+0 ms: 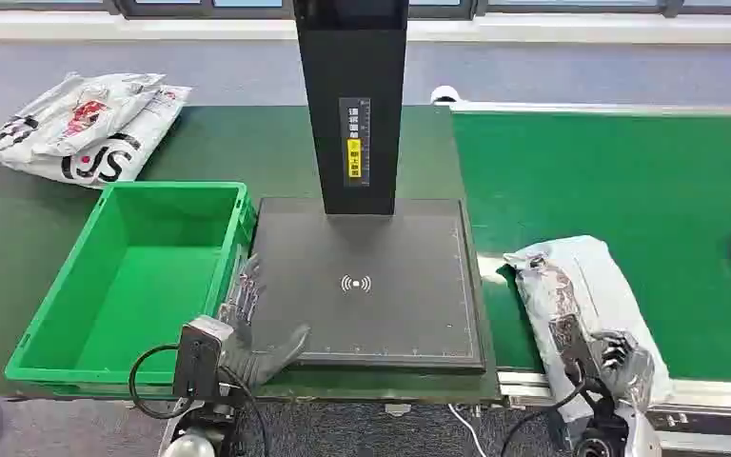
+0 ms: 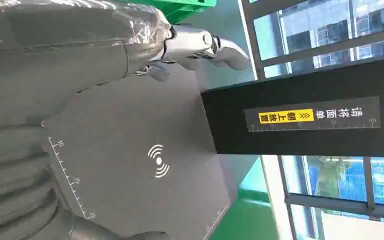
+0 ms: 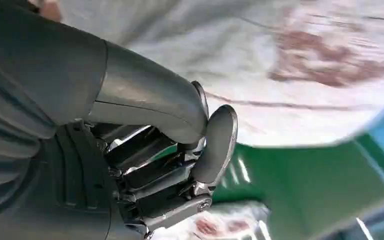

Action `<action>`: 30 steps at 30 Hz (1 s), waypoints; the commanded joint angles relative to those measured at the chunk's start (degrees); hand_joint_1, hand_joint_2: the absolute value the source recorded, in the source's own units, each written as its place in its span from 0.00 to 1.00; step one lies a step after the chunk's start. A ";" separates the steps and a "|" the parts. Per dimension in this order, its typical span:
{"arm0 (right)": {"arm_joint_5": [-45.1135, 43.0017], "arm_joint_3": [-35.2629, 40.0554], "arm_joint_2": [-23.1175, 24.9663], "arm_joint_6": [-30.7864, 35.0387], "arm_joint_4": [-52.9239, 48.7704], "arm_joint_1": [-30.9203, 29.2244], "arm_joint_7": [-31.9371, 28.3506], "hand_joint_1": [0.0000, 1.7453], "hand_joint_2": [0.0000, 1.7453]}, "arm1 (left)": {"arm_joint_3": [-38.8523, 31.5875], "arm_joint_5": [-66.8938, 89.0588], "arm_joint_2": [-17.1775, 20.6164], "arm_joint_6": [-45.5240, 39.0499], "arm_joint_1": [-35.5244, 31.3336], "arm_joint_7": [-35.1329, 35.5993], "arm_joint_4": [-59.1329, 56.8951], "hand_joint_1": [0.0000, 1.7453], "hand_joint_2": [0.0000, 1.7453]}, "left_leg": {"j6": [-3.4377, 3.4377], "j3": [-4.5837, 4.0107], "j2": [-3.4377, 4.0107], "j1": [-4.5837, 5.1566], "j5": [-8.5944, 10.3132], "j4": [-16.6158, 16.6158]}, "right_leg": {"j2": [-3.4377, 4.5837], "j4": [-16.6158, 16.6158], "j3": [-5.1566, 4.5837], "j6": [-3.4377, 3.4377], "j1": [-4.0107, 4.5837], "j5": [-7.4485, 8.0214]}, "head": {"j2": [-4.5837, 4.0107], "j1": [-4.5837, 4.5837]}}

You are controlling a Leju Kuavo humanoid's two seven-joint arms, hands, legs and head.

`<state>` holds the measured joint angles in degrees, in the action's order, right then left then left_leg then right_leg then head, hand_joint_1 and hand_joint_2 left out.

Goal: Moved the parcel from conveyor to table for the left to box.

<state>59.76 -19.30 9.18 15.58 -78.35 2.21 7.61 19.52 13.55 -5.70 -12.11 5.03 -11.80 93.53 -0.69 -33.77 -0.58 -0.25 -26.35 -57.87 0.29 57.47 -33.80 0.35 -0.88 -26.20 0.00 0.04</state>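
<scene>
Green conveyor belt (image 1: 628, 181) fills the right half of the head frame, with the dark scanner plate (image 1: 371, 286) at centre and a green box (image 1: 133, 276) to its left, laid out so a parcel can pass from belt to plate to box. At lower right the parcel (image 1: 581, 305) lies on the belt's near edge, under the right hand (image 1: 614, 357), whose fingers curl shut above the bag, holding nothing. The left hand (image 1: 252, 328) rests spread and empty at the plate's lower-left corner, likely waiting
</scene>
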 commanded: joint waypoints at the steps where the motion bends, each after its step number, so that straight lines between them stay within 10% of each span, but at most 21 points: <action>1: -8.80 10.74 -3.32 4.64 -11.56 -2.17 -7.82 1.00 1.00 | -2.11 0.03 -0.21 1.47 -1.54 -0.63 -3.29 0.00 1.00 | 0.00 0.04 0.06 0.00 0.00 0.04 | 0.01 -0.05 0.04 -0.02 0.01 0.01 | -0.02 0.00; 2: -12.96 20.63 -8.92 4.68 -15.57 -11.90 -8.99 1.00 1.00 | -0.05 -1.47 0.64 1.32 -3.77 -3.05 -6.75 0.00 1.00 | 0.01 0.04 0.20 0.04 -0.02 0.02 | 0.14 0.00 -0.02 -0.02 -0.03 0.02 | 0.00 0.00; 10: -14.71 25.12 -10.70 6.46 -11.54 -20.07 -10.68 1.00 1.00 | 0.29 -2.97 0.82 0.60 -5.89 -3.61 -8.56 0.00 1.00 | 0.02 0.15 0.20 0.07 0.07 0.05 | 0.15 -0.04 0.09 -0.01 -0.07 0.10 | 0.00 0.00; 11: -7.44 25.87 -13.68 0.98 -5.86 -22.84 -3.25 0.00 1.00 | 0.55 -3.44 0.61 0.46 -7.11 -3.85 -9.52 0.00 1.00 | 0.02 0.12 0.24 0.08 0.06 0.00 | 0.22 0.01 0.05 0.02 -0.09 0.11 | 0.00 0.00; 12: 5.35 26.56 -13.32 3.31 1.22 -25.85 4.69 0.00 1.00 | 0.94 -3.85 0.35 0.18 -8.38 -3.74 -10.37 0.00 1.00 | 0.03 0.15 0.28 0.08 0.08 0.05 | 0.24 -0.04 0.08 0.01 -0.08 0.14 | -0.02 0.00; 16: 7.30 22.72 -12.83 12.44 24.39 -26.25 3.16 0.00 1.00 | 1.36 -4.76 0.91 -1.18 -7.98 -2.70 -9.64 0.00 1.00 | 0.03 0.43 0.23 -0.08 0.11 0.14 | 0.22 -0.30 0.45 0.01 0.08 0.21 | 0.00 0.02; 30: 8.13 22.56 -12.72 12.00 22.95 -22.15 4.94 0.00 1.00 | 0.95 -4.72 1.13 -1.25 -6.96 -2.67 -8.96 0.00 1.00 | 0.04 0.18 -0.15 0.05 0.07 0.05 | -0.06 -0.09 0.21 0.03 -0.05 0.06 | 0.00 0.00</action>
<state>67.98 2.10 -2.32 28.04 -61.44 -18.22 12.31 19.54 8.87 -5.75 -13.31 -0.73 -14.91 87.73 -0.65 -33.70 -0.76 -0.19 -26.29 -57.89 0.24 57.47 -33.71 0.41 -0.95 -26.16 0.00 0.04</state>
